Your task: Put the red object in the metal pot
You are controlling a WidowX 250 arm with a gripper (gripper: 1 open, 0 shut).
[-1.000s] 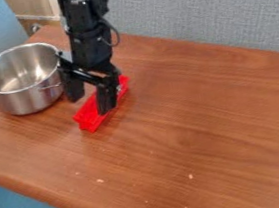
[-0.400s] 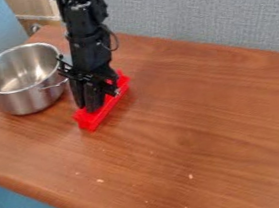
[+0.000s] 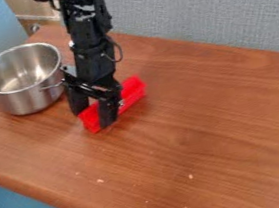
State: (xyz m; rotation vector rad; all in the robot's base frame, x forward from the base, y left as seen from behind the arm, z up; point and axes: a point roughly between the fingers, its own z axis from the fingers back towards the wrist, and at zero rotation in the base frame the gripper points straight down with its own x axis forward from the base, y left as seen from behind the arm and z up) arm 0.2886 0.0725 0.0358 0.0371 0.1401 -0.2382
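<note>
Reopened since a moment ago, the pincer [image 3: 95,105] straddles the bright red plastic bar [image 3: 116,102], fingers spread, beside the shiny steel pot [image 3: 22,78].

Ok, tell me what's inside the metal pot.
The metal pot looks empty: only its shiny inner wall and bottom show. The near inner wall is hidden by the rim. The red object lies on the table.

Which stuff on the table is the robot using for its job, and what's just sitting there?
For the job:
- bright red plastic bar-shaped block
- round shiny silver steel pot
- black end effector, jaws open, straddling the block

Just there:
- brown wooden table
- blue-grey wall
- nothing else loose on the table
</note>
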